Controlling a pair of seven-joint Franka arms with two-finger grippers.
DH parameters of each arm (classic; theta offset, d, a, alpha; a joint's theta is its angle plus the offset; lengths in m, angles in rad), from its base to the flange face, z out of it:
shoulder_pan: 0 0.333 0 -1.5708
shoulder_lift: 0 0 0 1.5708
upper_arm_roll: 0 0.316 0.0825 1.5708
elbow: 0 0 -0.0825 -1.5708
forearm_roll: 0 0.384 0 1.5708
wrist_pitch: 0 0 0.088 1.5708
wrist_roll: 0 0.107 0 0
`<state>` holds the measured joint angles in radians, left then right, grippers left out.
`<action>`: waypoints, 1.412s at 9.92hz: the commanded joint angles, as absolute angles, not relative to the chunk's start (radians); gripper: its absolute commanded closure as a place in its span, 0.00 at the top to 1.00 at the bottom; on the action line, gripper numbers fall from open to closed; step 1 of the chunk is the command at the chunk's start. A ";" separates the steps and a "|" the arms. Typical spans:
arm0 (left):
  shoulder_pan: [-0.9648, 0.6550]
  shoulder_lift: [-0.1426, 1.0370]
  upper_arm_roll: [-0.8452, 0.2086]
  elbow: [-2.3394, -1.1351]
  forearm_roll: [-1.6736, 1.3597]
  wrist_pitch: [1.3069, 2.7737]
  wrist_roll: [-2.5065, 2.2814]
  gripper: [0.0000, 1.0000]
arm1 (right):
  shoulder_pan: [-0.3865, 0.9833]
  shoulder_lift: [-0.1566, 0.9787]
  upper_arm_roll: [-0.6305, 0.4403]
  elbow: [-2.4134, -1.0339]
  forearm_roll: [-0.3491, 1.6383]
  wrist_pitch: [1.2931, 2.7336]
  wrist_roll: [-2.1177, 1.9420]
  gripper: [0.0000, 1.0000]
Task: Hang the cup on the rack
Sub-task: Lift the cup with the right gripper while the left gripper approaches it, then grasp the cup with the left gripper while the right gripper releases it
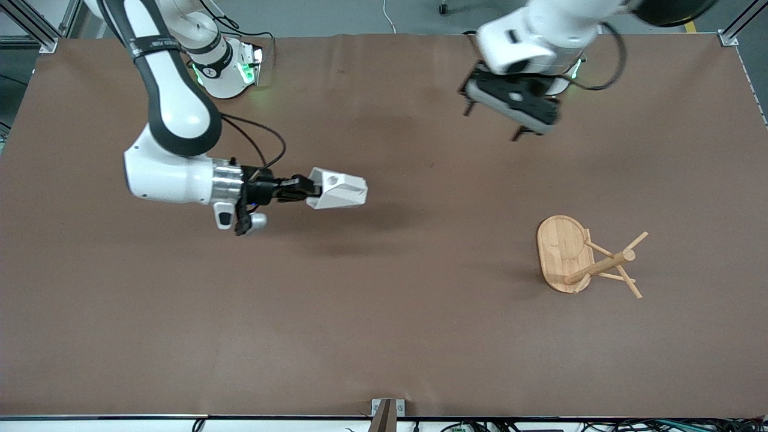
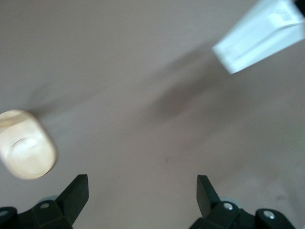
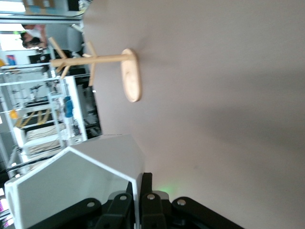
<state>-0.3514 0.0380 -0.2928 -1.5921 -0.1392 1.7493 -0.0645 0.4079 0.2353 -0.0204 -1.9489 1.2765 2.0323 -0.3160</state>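
Observation:
My right gripper [image 1: 309, 191] is shut on the wall of the white faceted cup [image 1: 337, 189] and holds it on its side in the air over the middle of the table. The cup fills the lower left of the right wrist view [image 3: 71, 186], pinched at its rim. It also shows in the left wrist view [image 2: 262, 36]. The bamboo rack [image 1: 585, 258] stands on its oval base toward the left arm's end of the table, nearer to the front camera; it also shows in the right wrist view [image 3: 102, 67] and its base in the left wrist view [image 2: 26, 145]. My left gripper [image 1: 495, 123] is open and empty, up over the table.
The brown table mat [image 1: 384, 336] is bare around the rack. The right arm's base [image 1: 225, 69] stands at the table's edge farthest from the front camera.

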 commanded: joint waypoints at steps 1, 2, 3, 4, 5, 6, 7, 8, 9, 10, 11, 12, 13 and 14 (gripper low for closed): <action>-0.446 0.127 -0.290 -1.592 -0.160 1.848 -0.031 1.00 | 0.474 0.221 -0.029 -1.971 1.446 2.029 -0.368 0.01; -0.462 0.155 -0.290 -1.591 -0.158 1.908 0.030 1.00 | 0.489 0.221 -0.028 -1.971 1.471 2.013 -0.370 0.01; -0.471 0.181 -0.291 -1.586 -0.164 1.954 0.143 1.00 | 0.495 0.219 -0.025 -1.985 1.495 1.984 -0.370 0.01; -0.475 0.217 -0.293 -1.562 -0.169 1.971 0.232 1.00 | 0.502 0.218 -0.023 -1.994 1.514 1.980 -0.367 0.01; -0.476 0.236 -0.304 -1.554 -0.170 1.973 0.291 1.00 | 0.509 0.216 -0.025 -1.994 1.514 1.976 -0.364 0.01; -0.476 0.245 -0.304 -1.555 -0.170 1.979 0.320 1.00 | 0.511 0.216 -0.025 -1.994 1.514 1.977 -0.365 0.01; -0.476 0.268 -0.304 -1.555 -0.170 2.000 0.349 1.00 | 0.511 0.215 -0.023 -1.994 1.514 1.976 -0.365 0.01; -0.476 0.293 -0.308 -1.555 -0.179 2.031 0.412 1.00 | 0.511 0.212 -0.023 -1.994 1.514 1.976 -0.365 0.01; -0.476 0.298 -0.314 -1.563 -0.193 2.031 0.435 1.00 | 0.517 0.207 -0.023 -1.994 1.514 1.976 -0.364 0.01; -0.474 0.319 -0.316 -1.562 -0.196 2.033 0.475 1.00 | 0.517 0.193 -0.023 -1.994 1.514 1.974 -0.356 0.01; -0.472 0.334 -0.314 -1.562 -0.230 2.034 0.509 1.00 | 0.517 0.187 -0.023 -1.994 1.514 1.973 -0.351 0.01; -0.474 0.337 -0.314 -1.563 -0.251 2.034 0.520 1.00 | 0.517 0.183 -0.023 -1.994 1.514 1.971 -0.339 0.01; -0.471 0.336 -0.314 -1.566 -0.253 2.034 0.526 0.87 | 0.517 0.175 -0.025 -1.994 1.514 1.970 -0.316 0.01; -0.468 0.334 -0.314 -1.571 -0.255 2.033 0.544 0.51 | 0.515 0.170 -0.025 -1.994 1.516 1.959 -0.314 0.01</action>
<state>-0.4670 0.2948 -0.3109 -1.5581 -0.2406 2.0197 0.5105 0.5076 0.2283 -0.0275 -1.9749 1.4779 1.9829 -0.3380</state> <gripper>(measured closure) 0.163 0.956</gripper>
